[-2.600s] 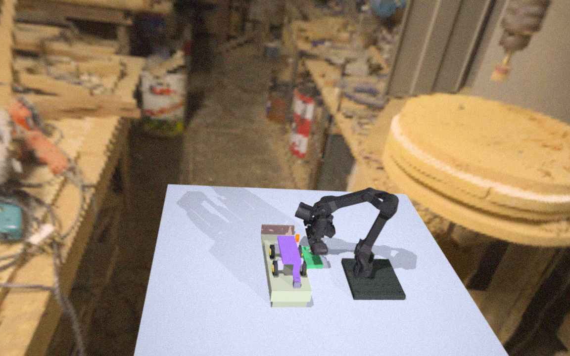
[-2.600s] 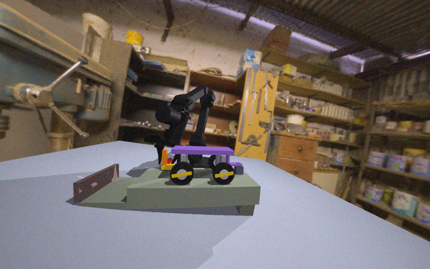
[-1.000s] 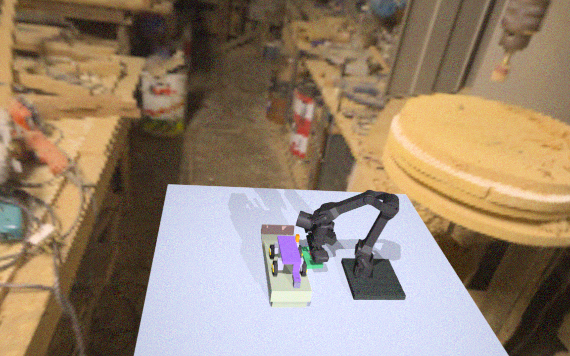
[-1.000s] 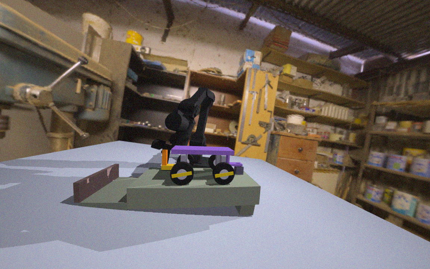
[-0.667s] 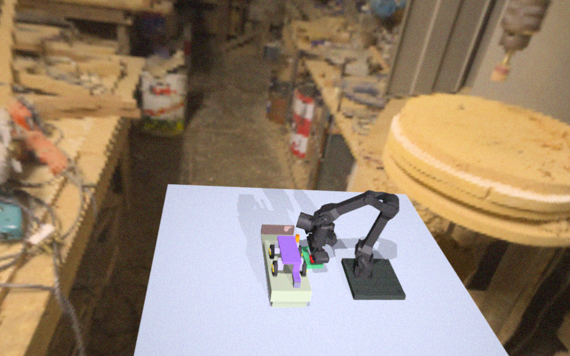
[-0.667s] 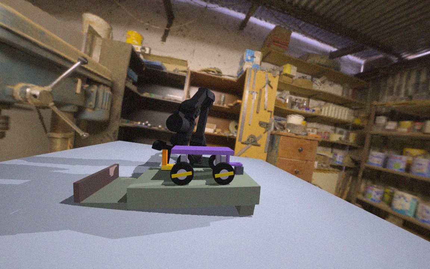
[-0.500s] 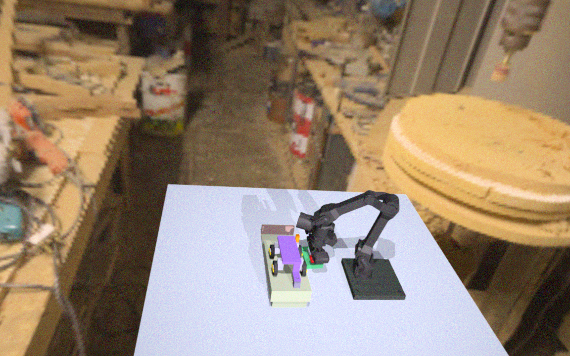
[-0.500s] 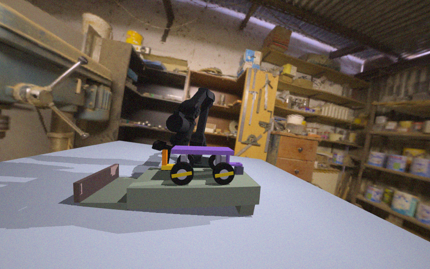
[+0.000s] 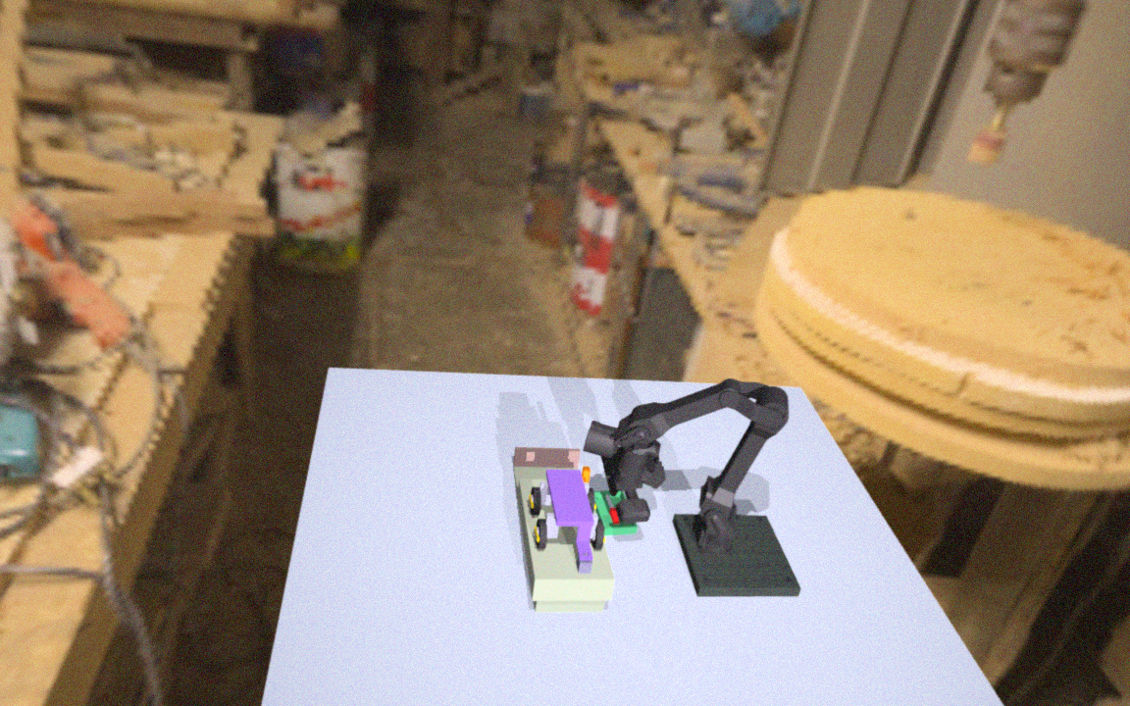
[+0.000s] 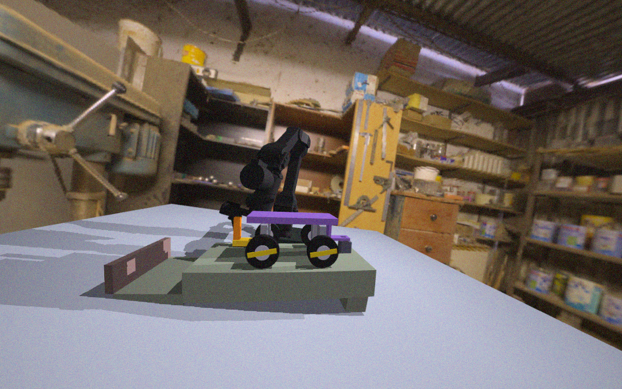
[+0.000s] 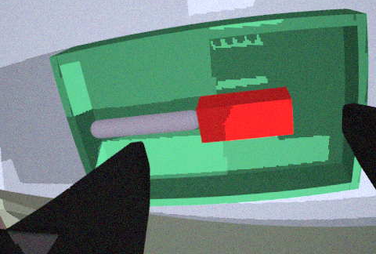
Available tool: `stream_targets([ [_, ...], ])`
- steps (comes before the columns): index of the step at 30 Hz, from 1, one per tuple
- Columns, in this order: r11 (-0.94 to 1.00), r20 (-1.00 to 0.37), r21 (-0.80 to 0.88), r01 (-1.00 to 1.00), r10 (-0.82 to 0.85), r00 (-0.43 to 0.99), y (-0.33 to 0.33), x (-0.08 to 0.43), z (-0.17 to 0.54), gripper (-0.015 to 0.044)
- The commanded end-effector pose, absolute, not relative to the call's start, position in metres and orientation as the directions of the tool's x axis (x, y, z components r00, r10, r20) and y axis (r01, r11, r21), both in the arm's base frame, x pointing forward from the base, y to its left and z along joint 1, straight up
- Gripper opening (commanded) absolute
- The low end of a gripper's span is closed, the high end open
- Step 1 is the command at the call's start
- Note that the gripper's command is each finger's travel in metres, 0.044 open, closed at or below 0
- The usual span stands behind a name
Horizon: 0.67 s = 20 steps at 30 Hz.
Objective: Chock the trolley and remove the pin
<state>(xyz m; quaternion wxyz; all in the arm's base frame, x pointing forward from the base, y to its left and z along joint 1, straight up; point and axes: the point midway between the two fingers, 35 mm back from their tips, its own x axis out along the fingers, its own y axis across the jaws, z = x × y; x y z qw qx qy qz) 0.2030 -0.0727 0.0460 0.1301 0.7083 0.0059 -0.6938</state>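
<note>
though shadowed, pin inside tray

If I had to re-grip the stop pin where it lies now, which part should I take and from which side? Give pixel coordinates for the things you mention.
Take the red head of the stop pin (image 9: pixel 613 516) (image 11: pixel 251 117), coming from above: the green tray's (image 9: pixel 624 530) (image 11: pixel 254 202) walls surround it. One finger along each long side looks best, as the head is flat-sided and the shaft round.

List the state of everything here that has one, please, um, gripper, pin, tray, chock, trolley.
gripper: open, nothing between its fingers
stop pin: lying in the tray
green tray: upright, holding the pin
chock: handle up, on the ramp's tray side
trolley: standing on its wheels on the ramp
</note>
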Motion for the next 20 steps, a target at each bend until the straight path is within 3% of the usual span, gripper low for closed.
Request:
stream_targets([
  [1,-0.966,-0.983,0.185,0.181,-0.179,0.049,-0.073,0.203,0.062,0.0340],
  [3,-0.966,-0.983,0.185,0.181,-0.179,0.049,-0.073,0.203,0.067,0.0340],
  [7,-0.966,-0.983,0.185,0.181,-0.179,0.049,-0.073,0.203,0.075,0.0440],
  [20,-0.966,-0.983,0.185,0.181,-0.179,0.049,-0.072,0.203,0.111,0.0440],
])
